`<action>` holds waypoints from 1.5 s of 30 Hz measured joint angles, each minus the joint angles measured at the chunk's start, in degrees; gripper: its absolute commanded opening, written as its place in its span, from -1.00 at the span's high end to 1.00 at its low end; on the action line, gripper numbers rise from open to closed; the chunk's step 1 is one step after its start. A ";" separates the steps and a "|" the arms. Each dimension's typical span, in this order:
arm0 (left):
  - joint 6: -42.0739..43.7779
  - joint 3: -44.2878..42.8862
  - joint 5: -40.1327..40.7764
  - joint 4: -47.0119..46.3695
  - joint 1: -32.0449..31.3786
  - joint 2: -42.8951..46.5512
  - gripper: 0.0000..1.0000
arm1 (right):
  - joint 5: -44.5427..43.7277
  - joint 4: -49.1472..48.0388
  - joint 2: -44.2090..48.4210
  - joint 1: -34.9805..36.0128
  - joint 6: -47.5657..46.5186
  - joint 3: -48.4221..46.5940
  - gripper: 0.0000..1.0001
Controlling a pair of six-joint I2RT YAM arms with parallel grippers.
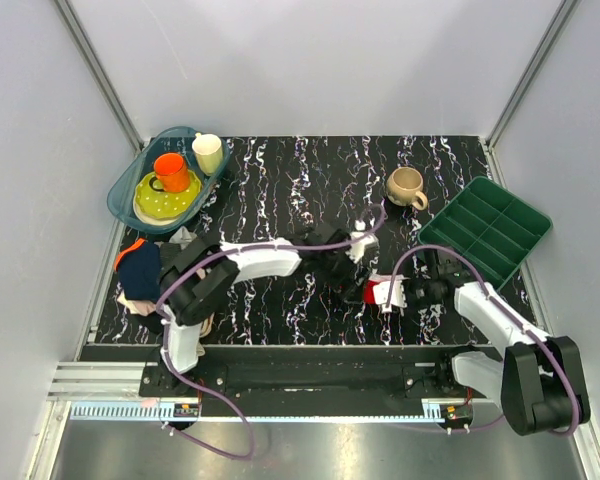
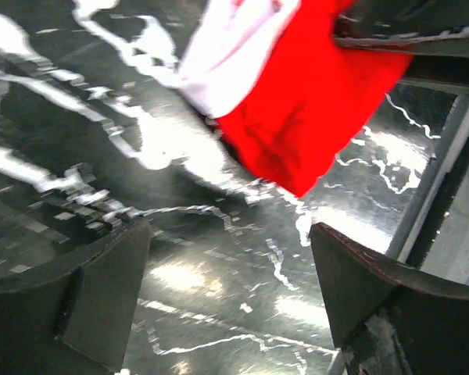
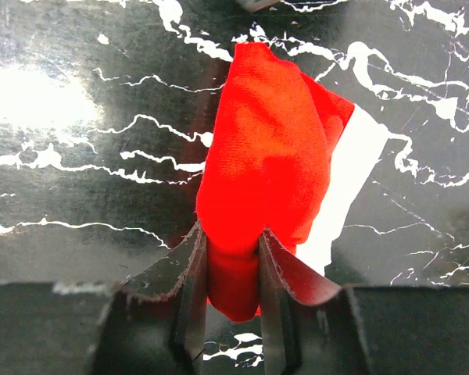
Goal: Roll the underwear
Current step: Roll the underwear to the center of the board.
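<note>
The underwear (image 1: 376, 293) is a bunched red bundle with a white band, lying on the black marbled mat near the front centre. My right gripper (image 1: 400, 293) comes at it from the right. In the right wrist view its jaws (image 3: 233, 238) are shut on the near end of the red underwear (image 3: 270, 148). My left gripper (image 1: 354, 258) hovers just behind and to the left of the bundle. In the left wrist view it (image 2: 228, 230) stands open over bare mat with nothing between its fingers. The underwear (image 2: 297, 109) lies beyond its fingertips.
A teal tub (image 1: 128, 187) at the back left holds an orange cup (image 1: 171, 171), a yellow plate and a cream mug (image 1: 209, 153). A beige mug (image 1: 407, 186) stands at the back right beside a green divided tray (image 1: 487, 228). Other garments (image 1: 140, 275) are piled at the left edge.
</note>
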State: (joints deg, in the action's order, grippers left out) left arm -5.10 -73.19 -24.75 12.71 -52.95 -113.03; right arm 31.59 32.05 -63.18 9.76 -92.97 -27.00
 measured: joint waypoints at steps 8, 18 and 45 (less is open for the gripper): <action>-5.51 13.92 3.72 -17.77 6.34 8.66 -0.85 | 0.87 5.29 -8.04 -0.11 6.51 -7.37 0.64; -4.96 30.12 9.88 -27.58 6.69 30.40 -0.98 | 6.34 25.03 -24.55 -0.50 9.29 -24.85 0.65; -9.14 15.02 -2.51 -33.55 -0.17 2.14 -0.98 | 11.08 32.00 -34.18 -8.28 20.13 -25.42 0.52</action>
State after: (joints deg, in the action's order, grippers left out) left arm -14.24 -58.17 -27.27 -20.84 -53.12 -110.89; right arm 42.68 64.05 -97.36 1.48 -72.84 -52.42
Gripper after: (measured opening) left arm 0.985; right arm 0.238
